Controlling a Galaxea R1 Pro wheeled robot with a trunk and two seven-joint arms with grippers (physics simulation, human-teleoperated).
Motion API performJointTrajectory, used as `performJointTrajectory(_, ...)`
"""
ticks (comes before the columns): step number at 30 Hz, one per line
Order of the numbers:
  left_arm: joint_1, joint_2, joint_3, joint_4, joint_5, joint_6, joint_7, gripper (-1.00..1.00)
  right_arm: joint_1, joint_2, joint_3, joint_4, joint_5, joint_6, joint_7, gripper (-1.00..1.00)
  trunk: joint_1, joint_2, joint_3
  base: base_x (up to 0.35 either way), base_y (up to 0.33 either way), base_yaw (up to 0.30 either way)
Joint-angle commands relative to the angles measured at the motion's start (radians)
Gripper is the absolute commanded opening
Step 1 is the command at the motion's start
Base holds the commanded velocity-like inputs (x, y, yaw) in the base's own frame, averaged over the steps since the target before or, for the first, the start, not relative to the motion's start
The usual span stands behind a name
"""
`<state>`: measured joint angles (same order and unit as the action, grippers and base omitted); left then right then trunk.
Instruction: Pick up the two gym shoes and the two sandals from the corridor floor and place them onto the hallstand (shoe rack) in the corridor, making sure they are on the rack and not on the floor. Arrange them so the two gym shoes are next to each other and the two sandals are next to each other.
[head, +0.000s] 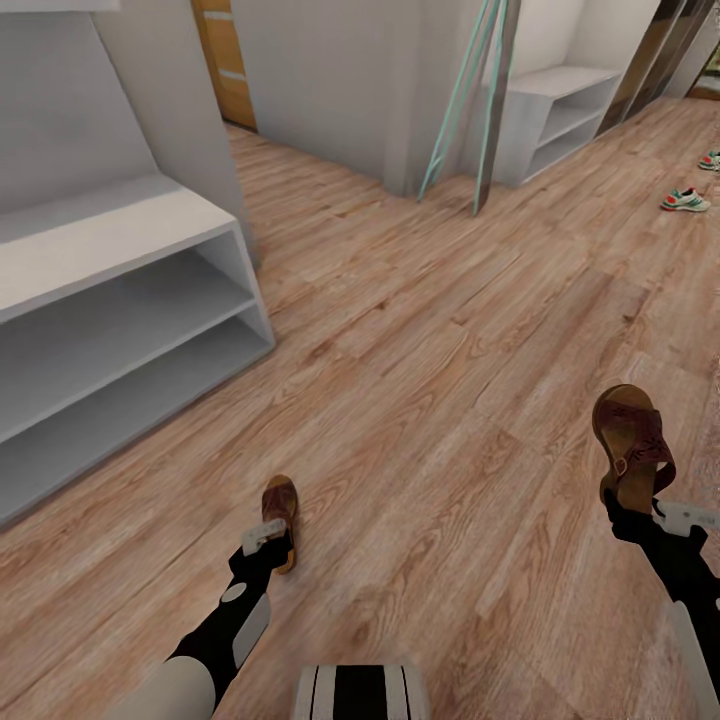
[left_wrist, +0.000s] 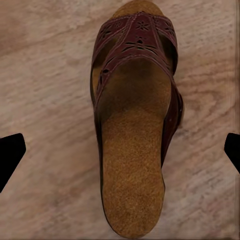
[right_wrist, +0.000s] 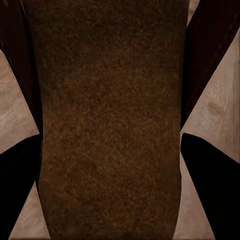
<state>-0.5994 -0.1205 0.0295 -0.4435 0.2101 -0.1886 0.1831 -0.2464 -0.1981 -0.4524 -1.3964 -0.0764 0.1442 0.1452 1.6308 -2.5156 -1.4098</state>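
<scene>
One dark brown sandal (head: 282, 500) lies flat on the corridor floor (head: 430, 380). My left gripper (head: 268, 535) hovers right over its middle. In the left wrist view that sandal (left_wrist: 132, 125) lies between the two fingertips (left_wrist: 10, 155), which stand wide apart and touch nothing, so the gripper (left_wrist: 120, 150) is open. The other sandal (head: 632, 440) is gripped at its heel by my right gripper (head: 632, 505). Its footbed (right_wrist: 110, 120) sits tight between the dark fingers (right_wrist: 17, 195). The two gym shoes (head: 686, 200) (head: 710, 160) sit on the floor far off at the right. The hallstand (head: 110, 300) stands at the left.
A second white shelf unit (head: 560, 110) stands at the back, with teal poles (head: 465, 100) leaning on a wall corner beside it. Open plank floor stretches between the hallstand and the gym shoes.
</scene>
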Motion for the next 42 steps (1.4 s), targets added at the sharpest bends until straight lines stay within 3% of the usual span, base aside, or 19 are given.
performJointTrajectory(1, 0.0, -0.001, 0.003, 0.0, 0.002, -0.003, -0.001, 1.0, -0.001, 0.0, -0.002, -0.001, -0.008, 0.006, 0.005, -1.0, 0.0, 0.0, -0.002, 0.0, 0.0, -0.16)
performJointTrajectory(4, 0.0, -0.001, 0.003, 0.0, 0.0, -0.003, -0.001, 1.0, -0.001, 0.003, -0.002, -0.001, -0.008, 0.006, 0.005, -1.0, 0.0, 0.0, -0.004, 0.0, 0.0, -0.082)
performJointTrajectory(19, 0.0, 0.0, 0.002, 0.0, -0.006, -0.003, -0.001, 1.0, -0.001, 0.006, -0.002, 0.002, -0.008, 0.005, 0.004, -1.0, 0.007, -0.004, -0.084, 0.0, 0.0, -0.005)
performJointTrajectory(39, 0.001, -0.001, -0.006, -0.001, -0.01, -0.017, -0.004, 1.0, -0.001, 0.007, -0.002, 0.0, -0.008, 0.003, 0.002, -1.0, 0.007, -0.004, -0.101, 0.0, 0.0, -0.028)
performJointTrajectory(42, 0.001, 0.001, -0.008, -0.001, -0.011, -0.019, -0.004, 1.0, -0.001, 0.007, -0.002, 0.0, -0.008, 0.003, 0.002, -1.0, 0.008, -0.004, -0.117, 0.0, 0.0, 0.0)
